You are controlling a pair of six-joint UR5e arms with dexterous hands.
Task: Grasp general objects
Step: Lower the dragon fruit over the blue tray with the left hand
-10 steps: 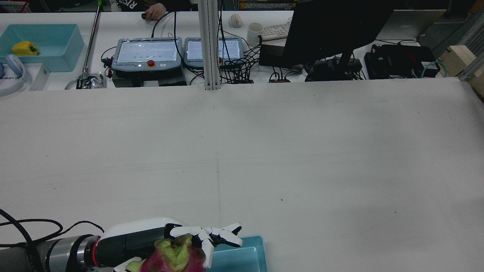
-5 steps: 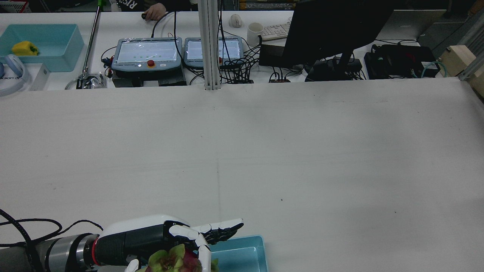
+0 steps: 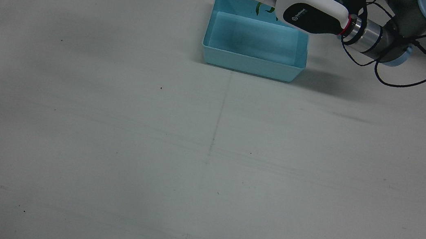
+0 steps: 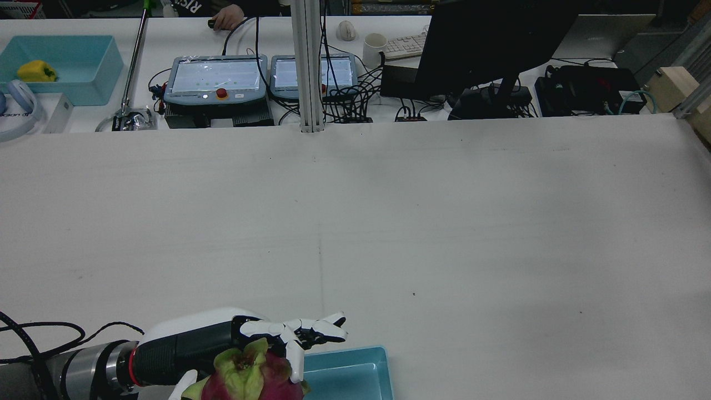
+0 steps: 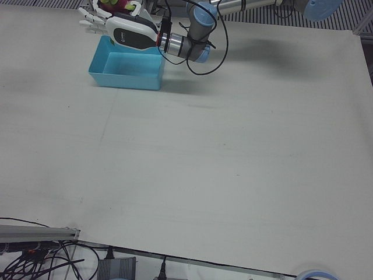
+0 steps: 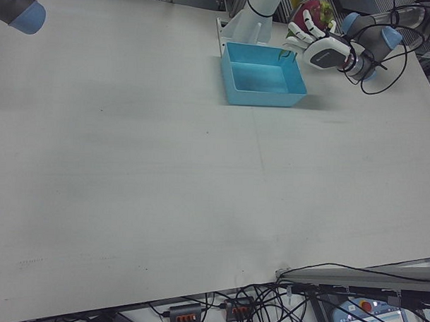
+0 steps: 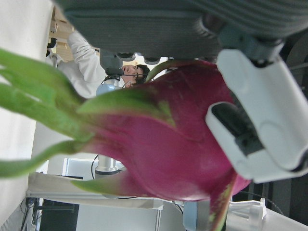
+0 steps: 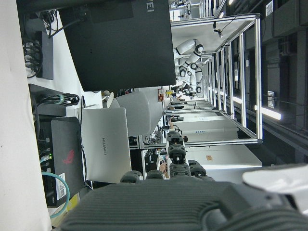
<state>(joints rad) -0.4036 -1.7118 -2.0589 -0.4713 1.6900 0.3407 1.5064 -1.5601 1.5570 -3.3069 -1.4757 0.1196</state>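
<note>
My left hand (image 4: 222,341) is shut on a pink dragon fruit (image 4: 253,378) with green scales, held in the air at the robot's near edge of the table. In the left hand view the dragon fruit (image 7: 163,139) fills the frame with a white finger (image 7: 260,130) pressed against it. From the front, the left hand (image 3: 301,8) hovers over the robot-side rim of a light blue bin (image 3: 245,64), and it hides most of the fruit. The side views show the dragon fruit (image 5: 113,4) (image 6: 308,14) sticking up behind the hand (image 5: 119,26) (image 6: 318,46). The right hand shows its grey body (image 8: 168,207) and a blurred white finger.
The light blue bin (image 4: 355,372) (image 5: 125,79) (image 6: 266,99) looks bare inside. Beyond the table's far edge are two teach pendants (image 4: 216,78), a monitor (image 4: 489,44), cables, and another blue bin (image 4: 61,66) holding a yellow pepper. A metal post (image 4: 308,66) stands there.
The fruit dipped lower half a second ago and has come back up. The left hand has moved slightly forward, still closed on the fruit.
</note>
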